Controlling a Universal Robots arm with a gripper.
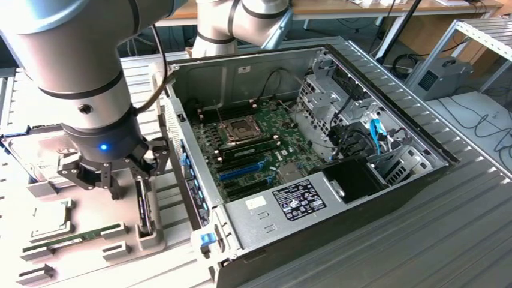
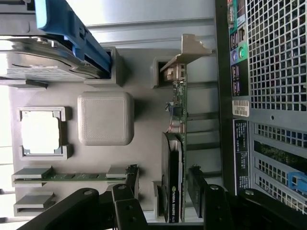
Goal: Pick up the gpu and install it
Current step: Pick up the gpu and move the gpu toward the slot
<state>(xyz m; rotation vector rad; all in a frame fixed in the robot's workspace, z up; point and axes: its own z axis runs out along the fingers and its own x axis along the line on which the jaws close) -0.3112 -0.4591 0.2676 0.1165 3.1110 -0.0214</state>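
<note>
A: Tally on the holder tray: one gpu, one green memory stick, one processor chip, one hard drive.
B: Four parts, one of each. Off the tray?
A: One open computer case holding one motherboard and one power supply. Two robot arms, one gripper.
B: Blue slots on the board?
A: Count uncertain.

A silver-grey tube arm with black joint rings, a small blue light, a black cable, and a black linked-bar end effector.
</note>
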